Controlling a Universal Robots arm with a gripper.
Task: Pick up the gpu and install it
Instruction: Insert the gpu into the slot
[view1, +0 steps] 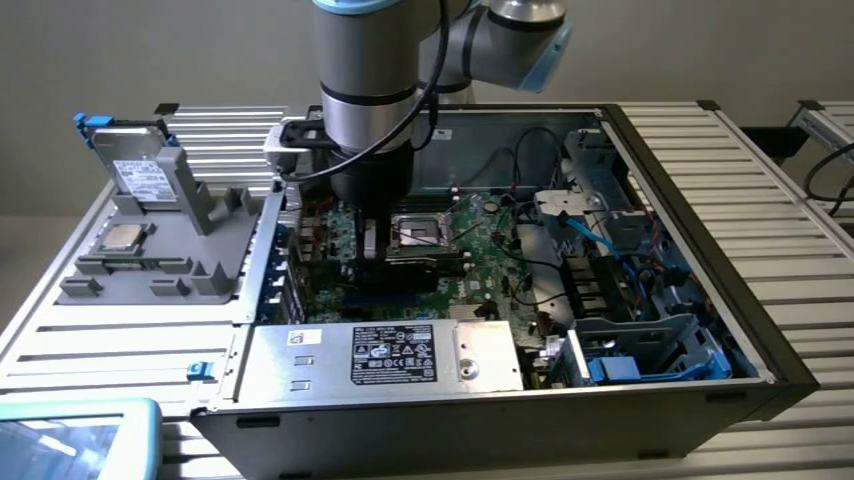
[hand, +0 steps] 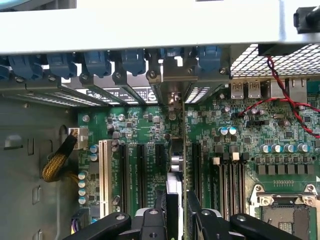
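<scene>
Green gpu (hand: 176, 167) stands on its thin edge among the slots (hand: 141, 175) near the motherboard (hand: 140, 125) edge, squeezed between my pincer (hand: 176, 212).

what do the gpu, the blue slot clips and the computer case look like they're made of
The gpu: green circuit board seen edge-on, probably fibreglass laminate, shiny metal bracket. The blue slot clips: likely moulded plastic, even matt colour. The computer case: seemingly sheet metal, dull grey, folded edges.

The case (view1: 467, 425) is matt grey metal, motherboard (hand: 145, 122) and gpu (hand: 177, 165) glossy green board, slot clips (hand: 97, 60) smooth blue plastic.
</scene>
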